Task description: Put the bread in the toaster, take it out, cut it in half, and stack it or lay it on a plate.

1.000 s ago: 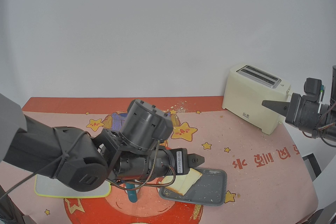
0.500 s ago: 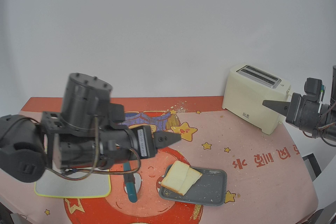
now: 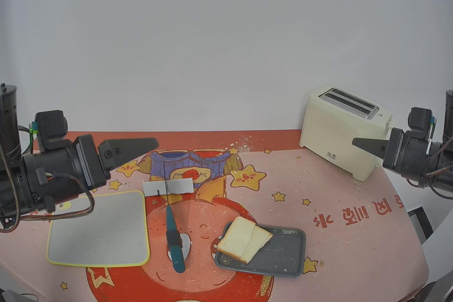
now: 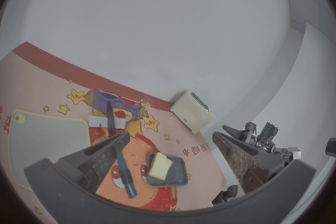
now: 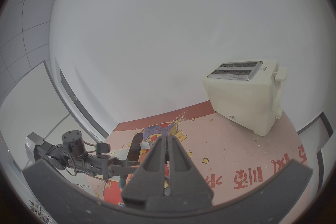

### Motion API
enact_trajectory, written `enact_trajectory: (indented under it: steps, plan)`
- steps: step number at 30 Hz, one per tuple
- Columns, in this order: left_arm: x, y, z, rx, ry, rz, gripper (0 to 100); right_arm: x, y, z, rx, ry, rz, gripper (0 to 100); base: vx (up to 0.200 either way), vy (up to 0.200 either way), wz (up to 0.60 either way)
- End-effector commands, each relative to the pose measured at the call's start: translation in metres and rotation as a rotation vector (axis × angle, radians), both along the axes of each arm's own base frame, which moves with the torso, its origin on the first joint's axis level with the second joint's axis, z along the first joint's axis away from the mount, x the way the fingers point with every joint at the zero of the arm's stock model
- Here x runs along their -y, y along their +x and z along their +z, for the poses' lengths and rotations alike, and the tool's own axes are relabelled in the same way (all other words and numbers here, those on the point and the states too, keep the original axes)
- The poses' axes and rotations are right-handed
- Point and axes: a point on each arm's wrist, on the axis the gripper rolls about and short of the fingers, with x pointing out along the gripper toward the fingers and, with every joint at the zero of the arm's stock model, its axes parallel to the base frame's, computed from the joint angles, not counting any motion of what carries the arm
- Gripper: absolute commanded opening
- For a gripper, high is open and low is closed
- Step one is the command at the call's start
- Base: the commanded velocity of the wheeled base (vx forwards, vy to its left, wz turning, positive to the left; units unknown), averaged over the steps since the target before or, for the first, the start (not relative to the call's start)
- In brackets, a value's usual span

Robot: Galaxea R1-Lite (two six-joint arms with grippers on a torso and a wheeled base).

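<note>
Head view: bread [image 3: 244, 239] lies halved and stacked on the plate [image 3: 292, 260].
My left gripper [image 4: 170, 137] hangs wide open, raised near the board [image 3: 99, 227]. My right gripper [image 5: 167, 140] is pinched shut on nothing beside the toaster [image 3: 344, 130]. A low left sweep could knock the knife [image 3: 173, 241] into the stack.
</note>
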Motion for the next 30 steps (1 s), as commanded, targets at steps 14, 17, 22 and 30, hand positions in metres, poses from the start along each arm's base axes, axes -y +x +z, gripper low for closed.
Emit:
enact_trajectory:
  steps: [14,17,22,30]
  plan:
    - [-0.071,0.011,-0.012,0.137,0.380,0.350,100,0.011,0.008,-0.012,0.014,-0.119,-0.031,0,0.000,0.000,0.00]
    - [-0.078,0.009,-0.011,0.147,0.385,0.387,100,0.018,0.011,-0.011,0.028,-0.143,-0.057,0,0.000,0.000,0.00]
    - [-0.092,0.008,-0.018,0.126,0.454,0.448,100,0.037,0.014,-0.015,0.054,-0.246,-0.139,0,0.000,0.000,0.00]
    - [-0.100,-0.040,-0.021,0.227,0.537,0.480,100,0.056,0.005,-0.033,0.210,-0.461,-0.263,0,0.000,0.000,0.00]
